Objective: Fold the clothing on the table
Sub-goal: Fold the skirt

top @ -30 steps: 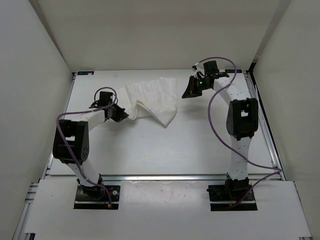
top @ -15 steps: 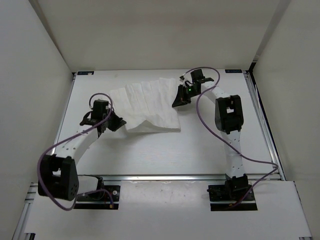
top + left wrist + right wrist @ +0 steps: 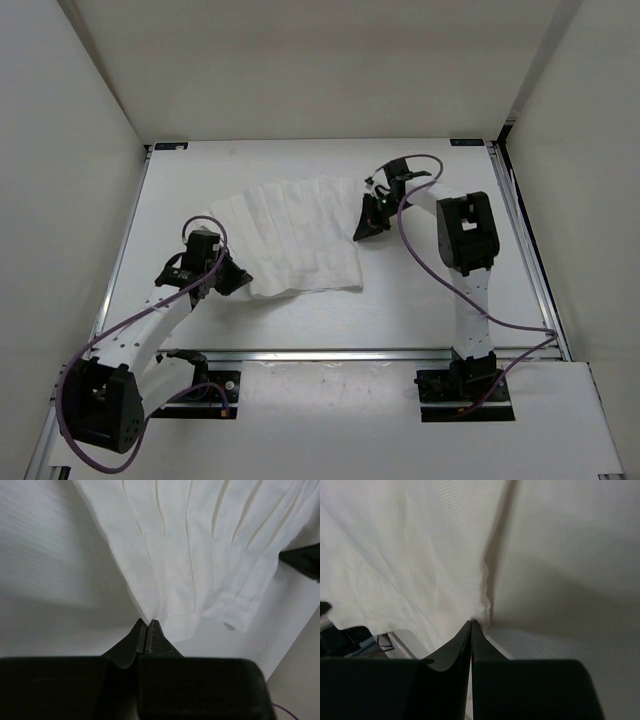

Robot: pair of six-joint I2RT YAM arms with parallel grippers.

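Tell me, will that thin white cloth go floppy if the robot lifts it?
Probably floppy: the thin white ribbed fabric garment drapes in creases from the left gripper pinching its corner. Likely light: the left gripper holds it with just its tips. It might slip free.

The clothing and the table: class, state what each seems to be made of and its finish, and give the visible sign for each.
The clothing: thin, soft fabric, matte white, possibly cotton or a blend; it shows a fine weave, parallel creases and a stitched hem, and it drapes.
The table: a hard, flat, matte white board, perhaps laminate or painted; it is even and without sheen, and its core cannot be told.
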